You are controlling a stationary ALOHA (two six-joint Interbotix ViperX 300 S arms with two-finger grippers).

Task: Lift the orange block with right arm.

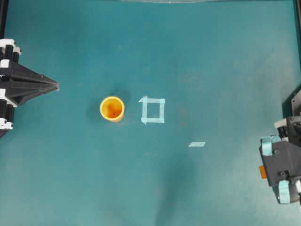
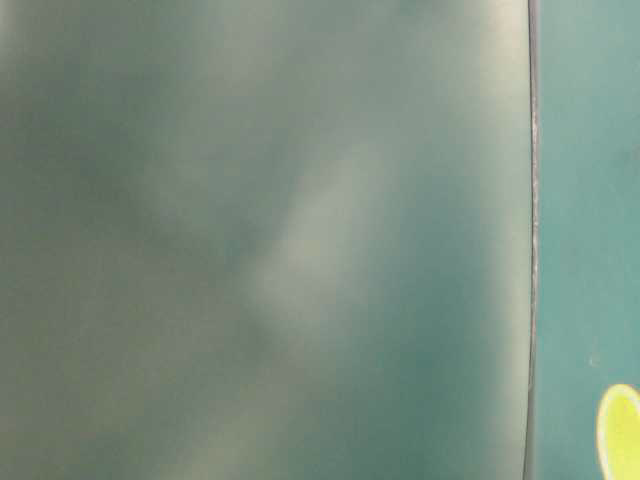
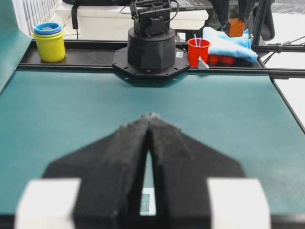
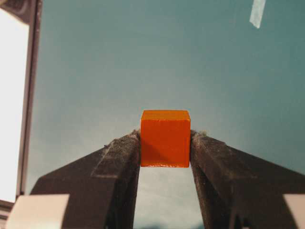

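Right wrist-mounted view: the orange block point(image 4: 165, 139) is seen clamped between the two fingers of the right tool point(image 4: 165, 143), held clear above the teal desk point(image 4: 143, 57). Seen from overhead, the block is well right of the yellow cup point(image 1: 112, 108), while the left tool point(image 1: 55, 86) is pinched closed, well left of the cup.

One orange block point(image 4: 165, 138). One yellow cup point(image 1: 112, 108) on the counter point(image 1: 211, 56). Two tape marks: one square point(image 1: 153, 110), one strip point(image 1: 197, 144). Two end effectors, left point(image 1: 55, 86) and right point(image 4: 165, 143). Behind the counter, one red cup point(image 3: 198, 51).
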